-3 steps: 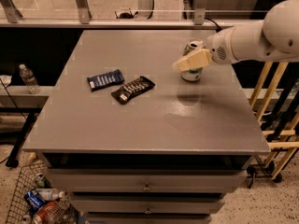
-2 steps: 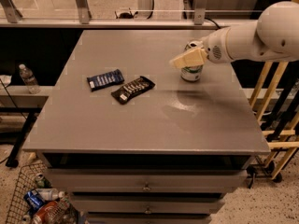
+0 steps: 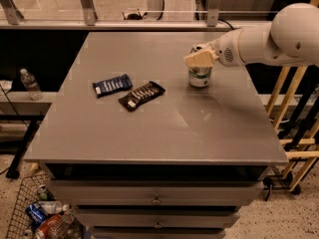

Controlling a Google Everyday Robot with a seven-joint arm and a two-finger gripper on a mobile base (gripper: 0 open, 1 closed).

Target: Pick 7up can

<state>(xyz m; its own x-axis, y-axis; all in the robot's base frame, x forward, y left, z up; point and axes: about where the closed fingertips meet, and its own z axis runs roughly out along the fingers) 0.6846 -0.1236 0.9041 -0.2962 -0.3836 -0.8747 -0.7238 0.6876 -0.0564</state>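
As it stands on the table (image 3: 149, 133), green-and-white 7up can (image 3: 200, 76), silver top, gripper (image 3: 200, 59) at its rim, grip unclear.

Gripper (image 3: 201, 59) over 7up can (image 3: 200, 76) hides can's upper side; arm (image 3: 294, 34) cut off at right edge.

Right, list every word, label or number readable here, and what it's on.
None reads clearly.
7up can: green-and-white print, blurred; the gripper sits at its top.
Blue wrapper: pale lettering, unreadable.
Dark wrapper: pale lettering, unreadable.
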